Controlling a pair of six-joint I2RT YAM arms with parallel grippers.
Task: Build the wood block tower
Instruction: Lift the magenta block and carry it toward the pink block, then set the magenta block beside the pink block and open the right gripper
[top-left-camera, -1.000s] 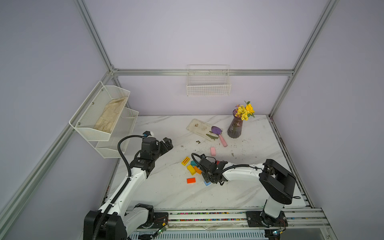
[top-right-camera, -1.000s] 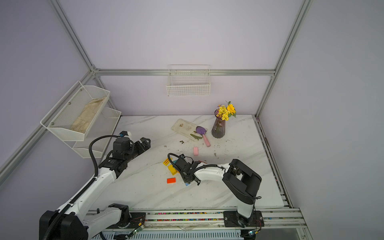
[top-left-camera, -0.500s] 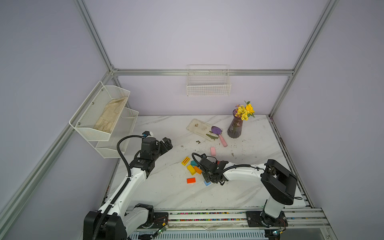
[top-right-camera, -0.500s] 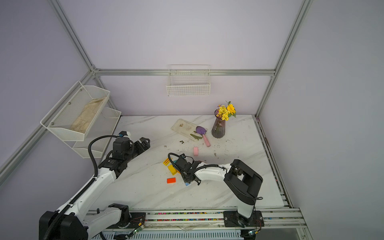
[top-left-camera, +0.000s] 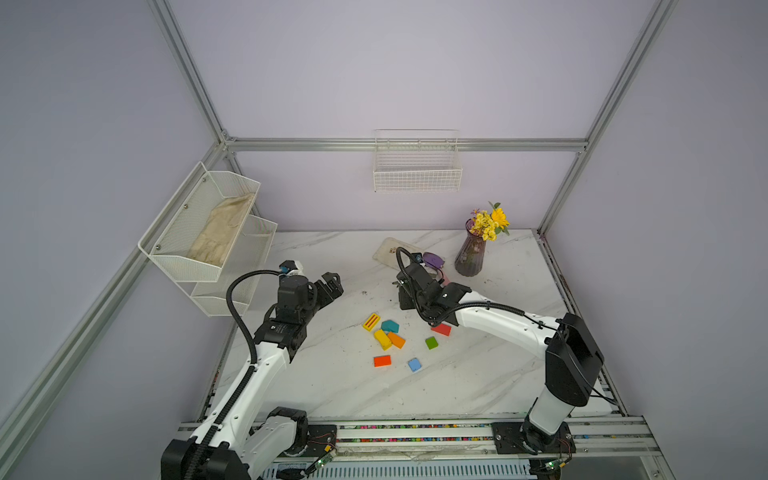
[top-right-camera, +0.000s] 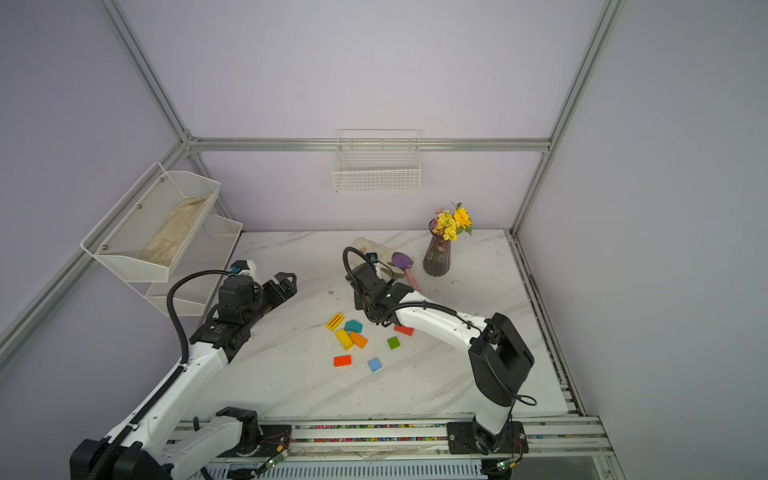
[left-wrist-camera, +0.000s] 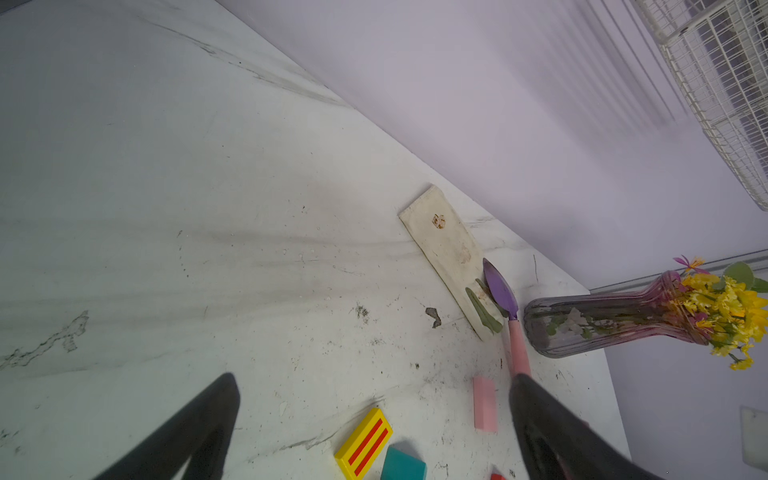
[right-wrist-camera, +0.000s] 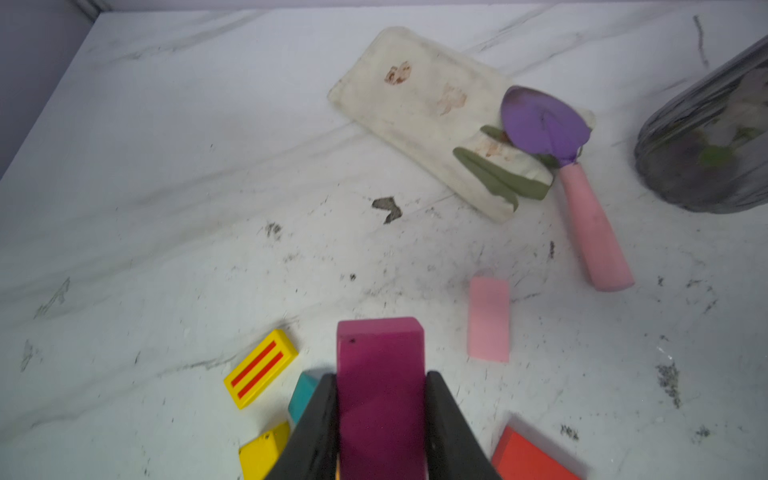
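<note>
Beyond the right gripper pinching a magenta block, pink block, trowel, vase; left gripper spread.

Trowel lies partly on cloth, near vase, blocks scattered before them.

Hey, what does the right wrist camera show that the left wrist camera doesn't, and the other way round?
Only the right wrist view: the magenta block clamped in the right gripper, and a plain yellow block. Only the left wrist view: the left gripper with jaws open and empty, the yellow flowers, the wire basket. Both: the striped yellow block, teal block, pink block, trowel, stained cloth and vase.
</note>
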